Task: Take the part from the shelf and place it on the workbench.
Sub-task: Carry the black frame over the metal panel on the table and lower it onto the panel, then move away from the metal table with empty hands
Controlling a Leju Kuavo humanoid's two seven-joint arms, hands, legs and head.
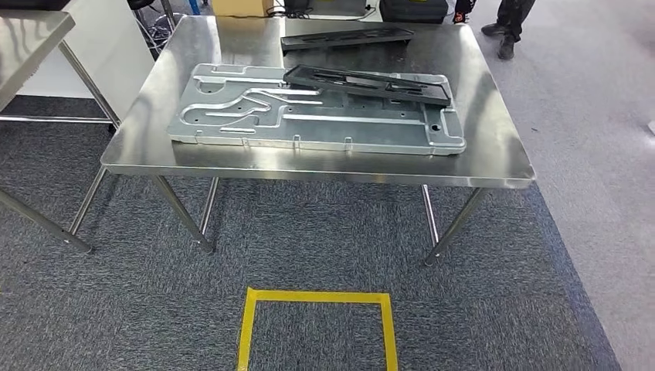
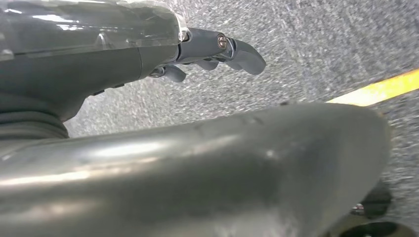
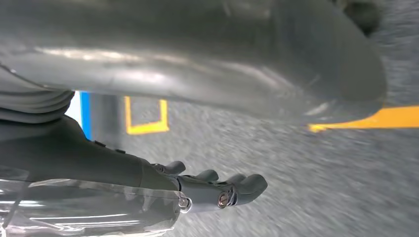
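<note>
Nearest to the robot, on the grey carpet, a square of yellow tape (image 1: 317, 325) marks the floor just before the desk (image 1: 494, 147). Both arms hang down. The left hand (image 2: 207, 52) holds nothing, and its fingers (image 2: 247, 54) are lightly curled and apart above the carpet. The right hand (image 3: 212, 190) is the same: fingers (image 3: 249, 185) released, nothing between them.

Beyond the tape stands the steel desk. On it lies a large grey metal plate (image 1: 309, 116) with milled channels, and a black flat part (image 1: 367, 83) rests across the far right portion of this plate. Behind the plate, close to the far edge of the desk, lies a second black part (image 1: 347, 36). Further still, a person's legs (image 1: 510, 23) stand on the floor behind the desk's far right corner.

So the part is well apart from both hands, and no shelf is seen. My judgement of the risks: the black part sits tilted on the uneven plate, so a push may slide it off. Also the person stands near, and the robot could walk against the desk edge if it passes over the tape mark.
</note>
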